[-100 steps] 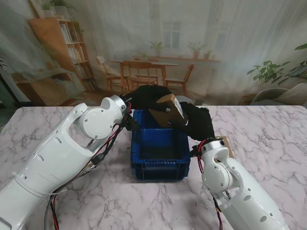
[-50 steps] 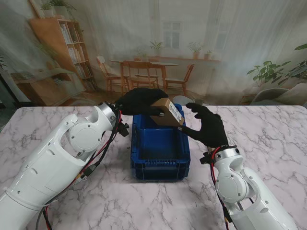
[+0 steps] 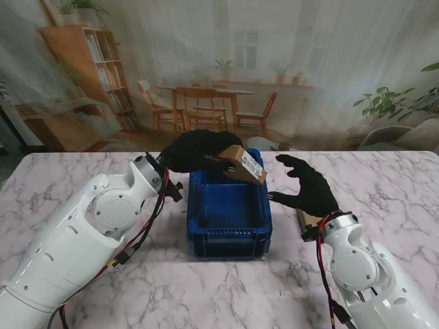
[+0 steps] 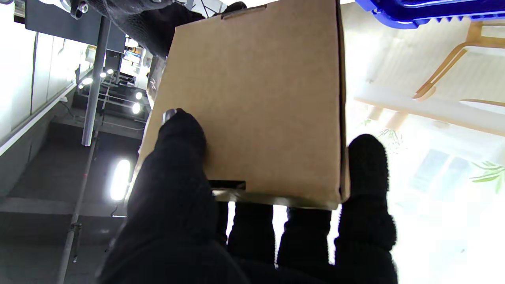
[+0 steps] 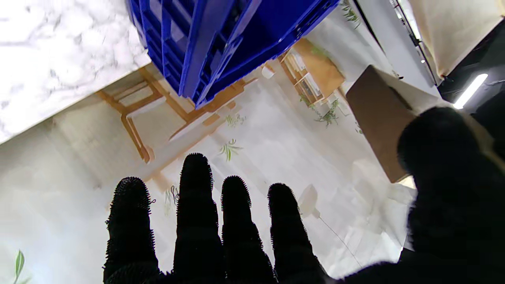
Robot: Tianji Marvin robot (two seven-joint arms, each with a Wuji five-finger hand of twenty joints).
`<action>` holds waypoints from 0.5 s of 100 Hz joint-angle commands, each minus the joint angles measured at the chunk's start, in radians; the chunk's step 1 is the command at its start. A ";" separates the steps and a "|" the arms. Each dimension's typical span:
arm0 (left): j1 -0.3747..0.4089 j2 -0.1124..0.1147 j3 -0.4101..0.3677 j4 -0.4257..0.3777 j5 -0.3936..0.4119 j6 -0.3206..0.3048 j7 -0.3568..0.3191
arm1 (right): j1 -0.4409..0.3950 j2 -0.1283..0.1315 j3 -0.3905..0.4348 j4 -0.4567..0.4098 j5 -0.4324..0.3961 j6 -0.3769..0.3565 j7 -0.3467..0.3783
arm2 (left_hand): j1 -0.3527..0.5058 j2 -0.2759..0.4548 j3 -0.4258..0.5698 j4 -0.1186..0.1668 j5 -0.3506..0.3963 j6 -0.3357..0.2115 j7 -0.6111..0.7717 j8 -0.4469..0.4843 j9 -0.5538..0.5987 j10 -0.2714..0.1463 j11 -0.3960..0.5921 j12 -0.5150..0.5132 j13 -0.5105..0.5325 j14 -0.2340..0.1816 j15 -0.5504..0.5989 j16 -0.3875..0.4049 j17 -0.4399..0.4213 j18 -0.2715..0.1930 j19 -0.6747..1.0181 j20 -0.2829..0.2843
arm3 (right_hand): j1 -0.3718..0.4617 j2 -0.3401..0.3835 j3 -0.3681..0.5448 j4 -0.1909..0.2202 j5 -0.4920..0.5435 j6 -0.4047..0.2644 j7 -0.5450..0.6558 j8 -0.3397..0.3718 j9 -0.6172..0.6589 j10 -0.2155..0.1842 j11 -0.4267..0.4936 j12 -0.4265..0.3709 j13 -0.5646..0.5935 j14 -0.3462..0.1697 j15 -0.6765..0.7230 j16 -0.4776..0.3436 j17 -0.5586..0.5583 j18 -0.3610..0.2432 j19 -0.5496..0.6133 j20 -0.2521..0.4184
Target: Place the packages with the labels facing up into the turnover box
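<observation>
My left hand (image 3: 195, 151) is shut on a brown cardboard package (image 3: 245, 163), held tilted over the far edge of the blue turnover box (image 3: 230, 236); a white label shows on its upper right face. The left wrist view fills with the package's plain brown side (image 4: 256, 98), with black fingers (image 4: 177, 157) wrapped round it. To the right of the box my right hand (image 3: 307, 186) hovers open with fingers spread, holding nothing. Its wrist view shows spread fingertips (image 5: 197, 185), the box (image 5: 221, 43) and the package (image 5: 380, 126). The box interior looks empty.
A second brown package (image 3: 306, 218) lies on the marble table (image 3: 384, 199) under my right wrist, mostly hidden. My left arm (image 3: 89, 233) stretches across the table's left half. A printed room backdrop stands behind the table.
My right hand let go of the package and drew back to the right, opening. The left hand kept the package and shifted it slightly over the box's far edge.
</observation>
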 commanded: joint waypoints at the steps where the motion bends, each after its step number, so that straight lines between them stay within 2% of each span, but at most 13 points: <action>1: -0.003 -0.005 0.012 0.023 -0.004 -0.015 -0.002 | -0.002 0.009 0.007 0.002 0.024 -0.004 0.030 | 0.162 0.113 0.214 0.057 0.028 -0.080 0.178 0.030 0.024 -0.073 0.057 0.024 0.036 -0.067 0.083 0.018 -0.037 -0.226 0.015 0.022 | -0.051 -0.020 -0.036 0.016 0.036 0.047 -0.017 0.020 -0.025 0.017 -0.032 -0.015 -0.022 0.009 -0.056 -0.019 -0.013 -0.019 -0.029 0.005; 10: -0.006 -0.009 0.024 0.040 -0.004 -0.033 0.015 | 0.005 0.015 0.014 -0.003 0.133 0.001 0.114 | 0.162 0.116 0.214 0.052 0.026 -0.088 0.182 0.026 0.023 -0.082 0.055 0.017 0.033 -0.076 0.078 0.014 -0.061 -0.212 0.007 0.025 | -0.088 -0.018 -0.044 0.004 0.071 0.066 -0.064 0.019 -0.023 0.028 -0.065 -0.035 -0.041 0.017 -0.089 -0.033 -0.030 -0.018 -0.073 -0.003; 21: -0.008 -0.011 0.035 0.054 0.018 -0.056 0.033 | 0.022 0.020 0.013 0.004 0.201 0.003 0.172 | 0.162 0.118 0.209 0.052 0.026 -0.097 0.186 0.024 0.027 -0.091 0.055 0.011 0.035 -0.086 0.074 0.010 -0.084 -0.198 0.001 0.030 | -0.140 -0.017 -0.022 -0.010 0.075 0.056 -0.119 0.024 -0.019 0.020 -0.084 -0.044 -0.052 0.021 -0.116 -0.040 -0.033 -0.013 -0.124 0.011; 27: -0.008 -0.010 0.038 0.056 0.030 -0.067 0.039 | 0.032 0.022 0.010 0.010 0.223 -0.001 0.188 | 0.162 0.119 0.206 0.054 0.027 -0.104 0.188 0.023 0.027 -0.098 0.054 0.007 0.033 -0.092 0.071 0.008 -0.099 -0.190 -0.004 0.034 | -0.141 -0.023 -0.014 -0.011 0.035 0.007 -0.151 0.019 -0.007 -0.012 -0.089 -0.045 -0.051 0.020 -0.126 -0.041 -0.031 -0.011 -0.145 0.021; 31: -0.007 -0.011 0.040 0.058 0.037 -0.074 0.048 | 0.038 0.024 0.007 0.015 0.225 -0.007 0.197 | 0.162 0.120 0.203 0.054 0.026 -0.107 0.189 0.023 0.026 -0.102 0.052 0.003 0.032 -0.097 0.068 0.007 -0.108 -0.185 -0.007 0.037 | -0.137 -0.030 -0.008 -0.012 0.009 -0.027 -0.172 0.016 -0.010 -0.019 -0.095 -0.046 -0.052 0.021 -0.132 -0.042 -0.030 -0.007 -0.159 0.030; 41: -0.004 -0.014 0.041 0.060 0.056 -0.086 0.070 | 0.051 0.026 -0.002 0.031 0.192 -0.027 0.187 | 0.162 0.122 0.196 0.058 0.027 -0.119 0.191 0.022 0.027 -0.113 0.045 -0.009 0.026 -0.109 0.056 0.000 -0.128 -0.179 -0.015 0.043 | -0.065 -0.062 -0.022 0.004 -0.097 -0.126 -0.211 -0.003 -0.044 -0.042 -0.097 -0.046 -0.047 0.019 -0.140 -0.040 -0.013 0.000 -0.188 0.057; 50: -0.003 -0.016 0.043 0.061 0.060 -0.089 0.081 | 0.058 0.025 -0.013 0.045 0.148 -0.051 0.162 | 0.162 0.121 0.198 0.061 0.029 -0.120 0.192 0.022 0.028 -0.114 0.045 -0.013 0.027 -0.108 0.052 -0.002 -0.132 -0.178 -0.017 0.047 | -0.002 -0.070 -0.045 0.014 -0.085 -0.218 -0.342 -0.077 -0.066 -0.054 -0.106 -0.052 -0.046 0.011 -0.142 -0.041 -0.004 0.002 -0.211 0.091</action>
